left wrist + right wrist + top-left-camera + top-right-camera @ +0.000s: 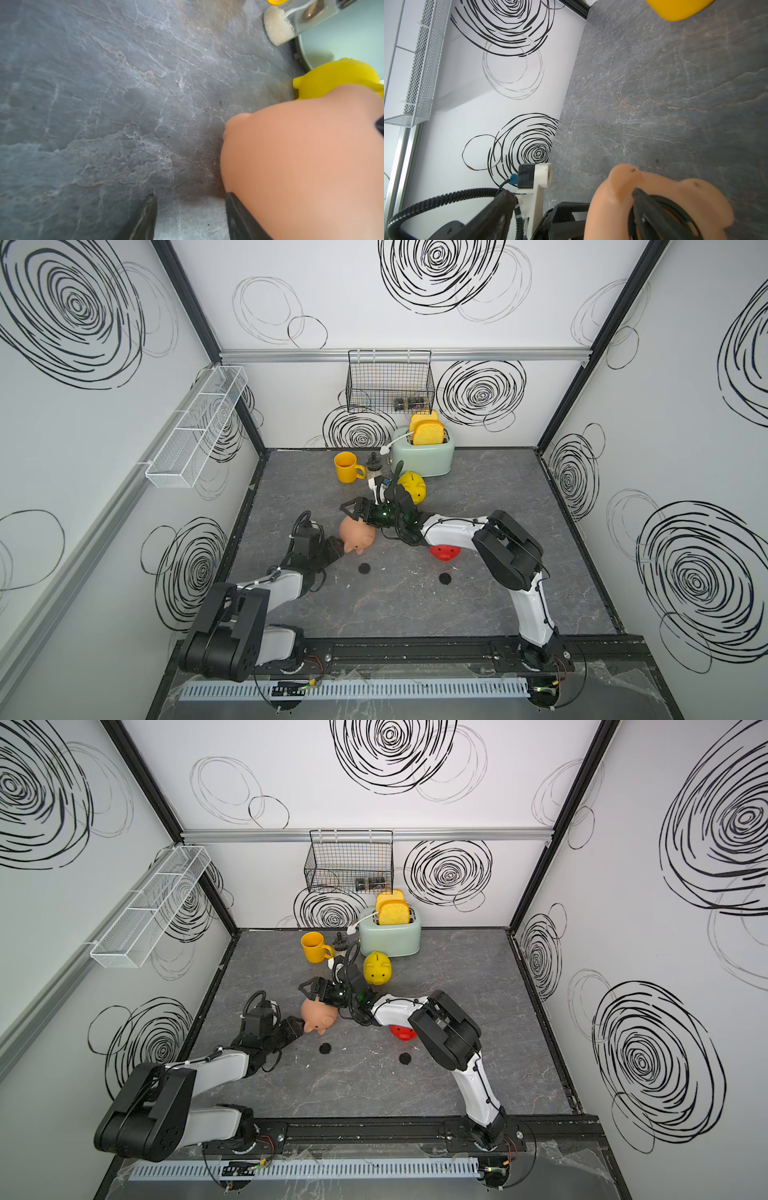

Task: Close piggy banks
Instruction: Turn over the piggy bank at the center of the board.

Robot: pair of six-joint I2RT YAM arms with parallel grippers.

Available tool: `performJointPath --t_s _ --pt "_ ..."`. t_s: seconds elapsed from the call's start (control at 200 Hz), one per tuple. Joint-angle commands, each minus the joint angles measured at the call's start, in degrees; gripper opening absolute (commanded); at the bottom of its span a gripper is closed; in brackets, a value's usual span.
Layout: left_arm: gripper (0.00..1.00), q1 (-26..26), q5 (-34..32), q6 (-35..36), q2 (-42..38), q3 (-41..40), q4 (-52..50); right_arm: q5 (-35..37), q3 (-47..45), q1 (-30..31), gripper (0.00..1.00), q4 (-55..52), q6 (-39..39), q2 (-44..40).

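The pale pink piggy bank [356,534] [318,1016] lies tipped over mid-table between both arms. My right gripper [353,513] [571,196] is open wide above it. One of its fingers [648,207] rests on a black round plug [675,209] set in the pig's belly, between its legs. My left gripper [335,549] [190,194] stands open with only table between its fingers, and the pink pig [301,162] lies against the outside of one finger. The yellow pig [414,485] [377,968] stands behind. The red pig [445,551] is half hidden under my right arm.
Two loose black plugs [364,568] [444,578] lie on the grey table in front of the pigs. A yellow mug [347,466], a small glass jar [373,464] and a mint toaster [424,454] stand at the back. A wire basket [388,381] and a white mesh shelf [195,427] hang on the walls.
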Motion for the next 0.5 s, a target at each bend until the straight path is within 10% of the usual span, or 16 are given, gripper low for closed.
performJointPath --t_s 0.0,0.495 --pt "0.58 -0.42 0.32 0.30 1.35 1.69 3.96 -0.58 2.14 2.18 0.91 -4.22 -1.73 -0.31" --pt "0.58 -0.40 -0.34 1.22 2.53 1.52 3.61 2.20 4.85 3.99 0.92 -9.15 -5.38 -1.04"
